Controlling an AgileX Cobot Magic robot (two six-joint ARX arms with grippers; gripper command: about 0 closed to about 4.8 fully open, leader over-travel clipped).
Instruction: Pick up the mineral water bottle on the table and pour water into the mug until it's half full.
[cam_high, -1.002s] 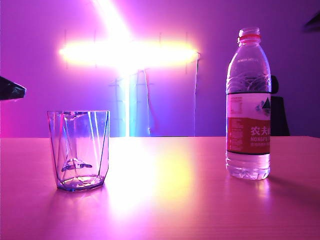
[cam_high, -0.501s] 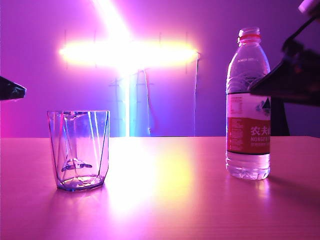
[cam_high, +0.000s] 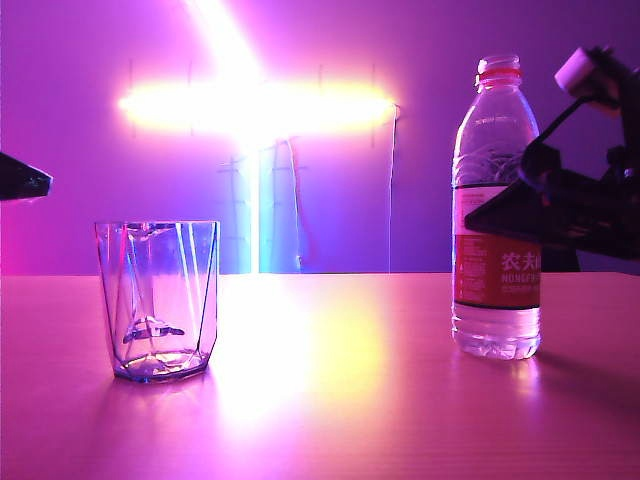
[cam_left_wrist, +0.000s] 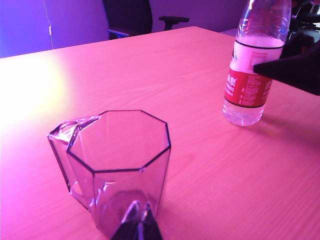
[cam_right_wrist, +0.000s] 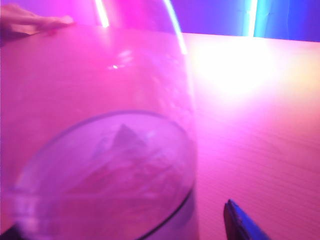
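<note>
The mineral water bottle (cam_high: 497, 210) stands upright on the right of the table (cam_high: 340, 400), with a red neck ring and a red-and-white label. My right gripper (cam_high: 500, 215) reaches in from the right at label height. It is open, and its dark fingers (cam_right_wrist: 240, 224) stand wide on either side of the bottle (cam_right_wrist: 105, 165). Whether they touch it I cannot tell. The mug (cam_high: 157, 298), a clear faceted glass, stands at the left. My left gripper (cam_left_wrist: 138, 220) is shut and hovers to the left of the mug (cam_left_wrist: 120, 165); its tip (cam_high: 22, 182) shows at the left edge.
A bright cross of light (cam_high: 255, 105) glares on the back wall. An office chair (cam_left_wrist: 127, 17) stands beyond the table's far edge. A person's hand (cam_right_wrist: 35, 22) rests at a table edge. Bare tabletop lies between mug and bottle.
The right arm has swung down from the upper right corner, so its open gripper is now at the bottle's label. Bottle, mug and left gripper have not moved.
</note>
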